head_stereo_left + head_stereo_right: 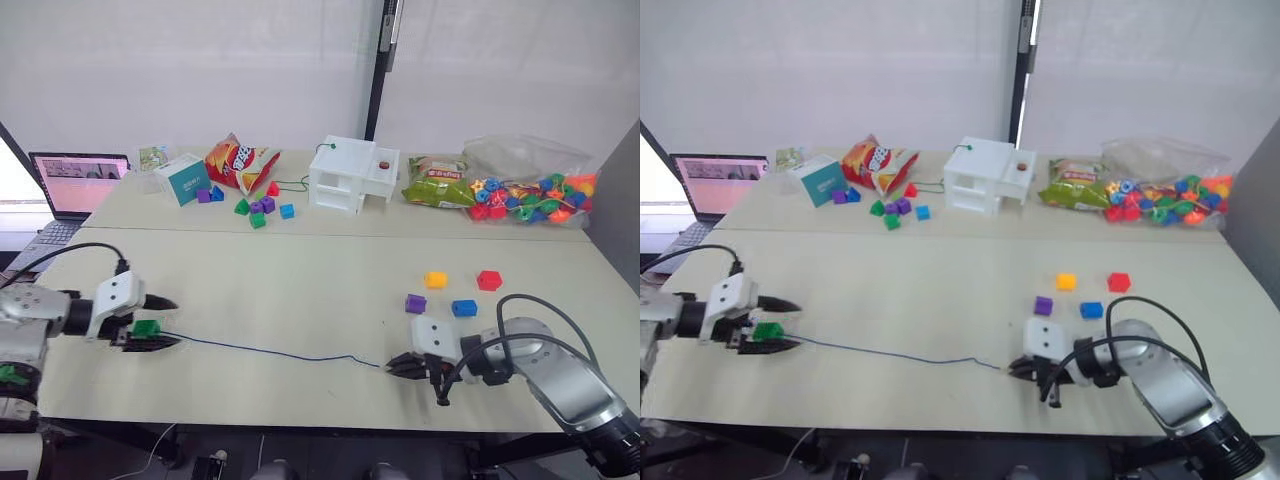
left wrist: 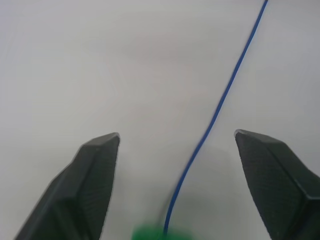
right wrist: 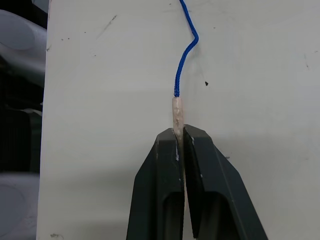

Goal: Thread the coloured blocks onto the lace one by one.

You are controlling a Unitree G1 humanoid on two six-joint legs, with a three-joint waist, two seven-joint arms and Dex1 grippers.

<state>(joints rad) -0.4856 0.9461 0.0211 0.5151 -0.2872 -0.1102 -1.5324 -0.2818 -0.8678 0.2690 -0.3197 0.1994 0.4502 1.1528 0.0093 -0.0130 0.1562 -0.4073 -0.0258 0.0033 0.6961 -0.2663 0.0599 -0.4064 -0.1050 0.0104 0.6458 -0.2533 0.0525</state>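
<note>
The dark-blue lace (image 1: pixel 270 352) lies across the near part of the table. My right gripper (image 1: pixel 398 365) is shut on the lace's pale stiff tip (image 3: pixel 177 114) at its right end. At the left end, a green block (image 1: pixel 147 328) sits on the lace between the fingers of my open left gripper (image 1: pixel 168 322). The lace (image 2: pixel 220 102) runs out from the green block (image 2: pixel 160 234) between those fingers. Yellow (image 1: pixel 436 279), red (image 1: pixel 489 280), purple (image 1: pixel 416 303) and blue (image 1: pixel 464 308) blocks lie loose on the table just beyond my right gripper.
At the back stand a white box (image 1: pixel 352 175), a snack bag (image 1: pixel 238 162), a teal box (image 1: pixel 182 179), triangular pieces (image 1: pixel 258 209), a green packet (image 1: pixel 438 183) and a bag of multicolour beads (image 1: pixel 530 195). A laptop (image 1: pixel 75 185) sits far left.
</note>
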